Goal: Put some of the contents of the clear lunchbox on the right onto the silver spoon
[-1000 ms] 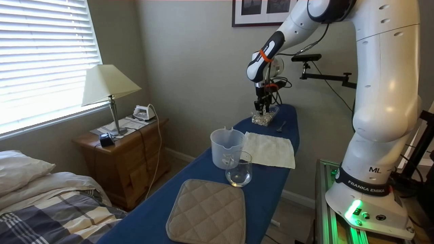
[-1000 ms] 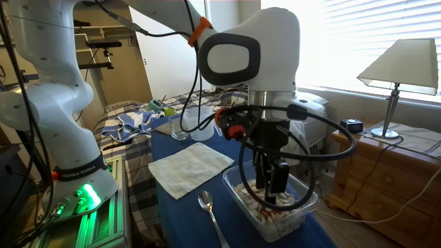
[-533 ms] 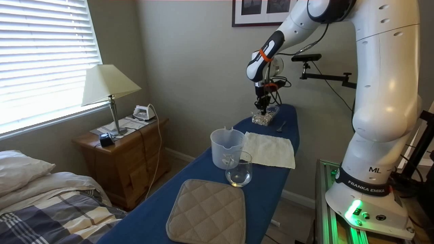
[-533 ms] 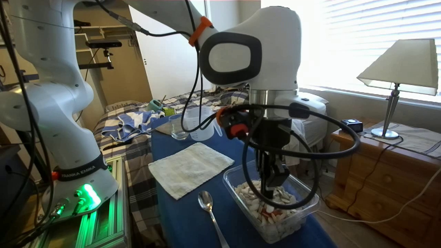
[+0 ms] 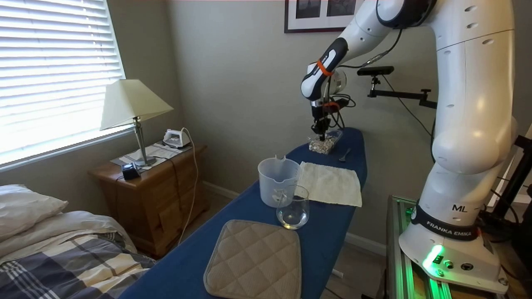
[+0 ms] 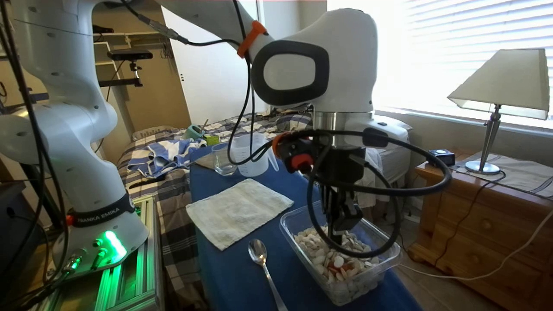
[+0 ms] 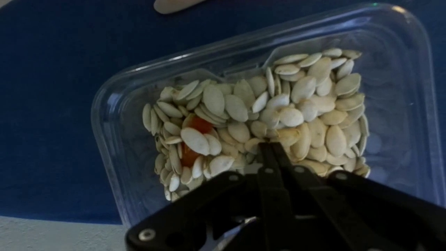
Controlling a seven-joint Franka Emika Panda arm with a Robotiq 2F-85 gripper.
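The tool [image 7: 273, 146] stood with tips together at the pumpkin seeds [image 7: 216, 101] in the clear lunchbox [image 7: 397, 104].
No seed showed between them; the silver spoon [image 6: 259, 255] lay empty beside the lunchbox on the surface [image 6: 229, 285]. Smooth seeds, if pinched by an edge, might slip out during lifting.

A blue ironing board [image 5: 324, 232] stretches out below your gripper [image 7: 271, 145]. Directly under the gripper sits the lunchbox [image 7: 400, 87]; just beside that lies the spoon [image 6: 259, 255]. A cream cloth [image 6: 239, 214] lies flat a little farther from your gripper. Beyond it stand a jug [image 5: 272, 180] and a glass [image 5: 294, 216], close together; a quilted pad [image 5: 255, 259] lies farthest from your gripper.
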